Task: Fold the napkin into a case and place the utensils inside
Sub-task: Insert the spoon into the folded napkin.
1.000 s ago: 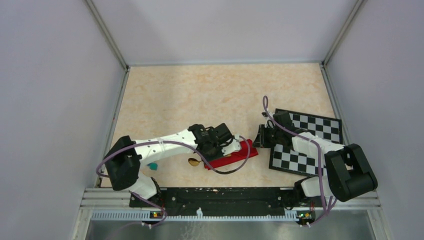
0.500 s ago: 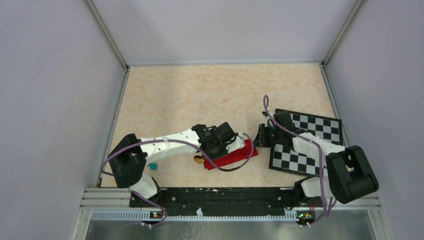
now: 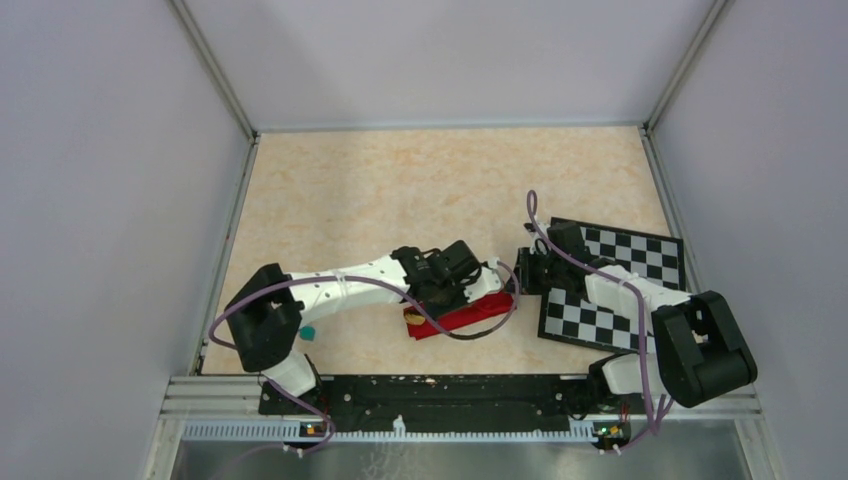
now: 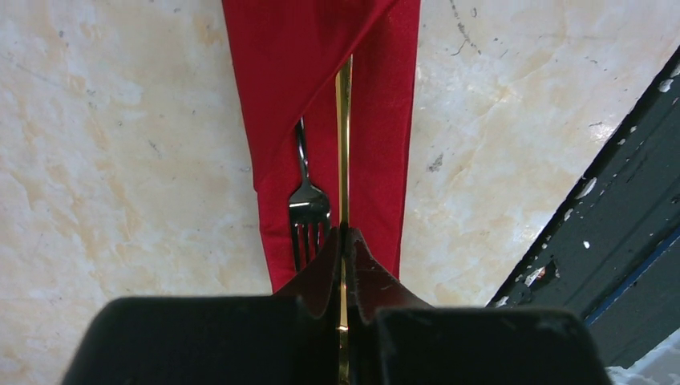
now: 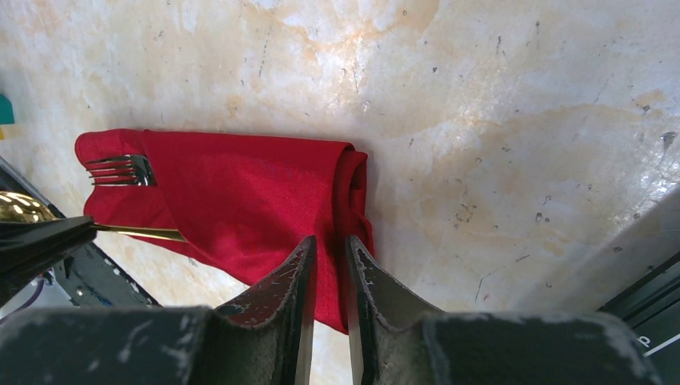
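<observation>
- The red case (image 4: 377,144) lies flat on the table (image 4: 120,160), straight ahead of the left gripper (image 4: 343,241). It is a long, narrow fold with a slanting flap that makes a pocket.
- A silver fork (image 4: 309,210) sits in that pocket. Its handle runs under the flap, and its tines stick out at the end nearest the left gripper, just left of the fingertips.
- The gold spoon (image 4: 343,120) is partly in. Its thin handle runs forward from between the left fingers and slips under the flap's edge, right beside the fork.
- The left gripper is pressed together on the gold spoon's handle, pinching it at the case's near, open end.
- The right gripper (image 5: 330,245) stands at the far, rolled end of the case, with its jaws only a narrow slit apart and its tips over the red cloth. It cannot be told whether it pinches the cloth, presses on it or hangs just above it.
- The right wrist view and the top view show the spoon's gold bowl. It lies outside the case, behind the left fingertips and far to the left of the right gripper. The right wrist view also shows the thick roll of cloth just ahead of the right gripper's own tips.
- Both wrist views show the spoon's handle entering the pocket.
- Only the top view shows both grippers facing each other along the case. It also shows the chequered mat (image 3: 640,255) under the right arm behind its gripper, and a small teal block (image 3: 308,331) well back from the left gripper, beside that arm.
</observation>
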Available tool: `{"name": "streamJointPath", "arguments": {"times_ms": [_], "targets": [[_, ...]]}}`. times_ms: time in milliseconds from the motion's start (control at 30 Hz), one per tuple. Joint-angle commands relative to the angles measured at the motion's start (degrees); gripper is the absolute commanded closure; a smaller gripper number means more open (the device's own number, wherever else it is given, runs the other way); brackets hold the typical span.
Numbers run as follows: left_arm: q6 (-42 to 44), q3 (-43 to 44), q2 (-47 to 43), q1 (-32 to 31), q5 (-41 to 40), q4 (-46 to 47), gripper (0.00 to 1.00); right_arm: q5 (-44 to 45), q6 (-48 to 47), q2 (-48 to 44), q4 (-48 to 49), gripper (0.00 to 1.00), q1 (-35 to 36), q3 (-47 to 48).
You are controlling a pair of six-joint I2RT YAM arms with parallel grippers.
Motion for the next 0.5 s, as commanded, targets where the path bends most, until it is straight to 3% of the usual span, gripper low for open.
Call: {"name": "streamJointPath", "arguments": {"times_ms": [0,467], "targets": [[-0.90,1.45,1.08,-0.73,2.11,3.45,1.00,-0.43,-0.72,-0.07,1.54,0.81,-0.48,-0.24],[-1.74,-1.07,4.40,-1.37,3.49,12.61,1.00,-0.74,-0.74,0.12,1.84,0.86,-0.47,-0.35]]}}
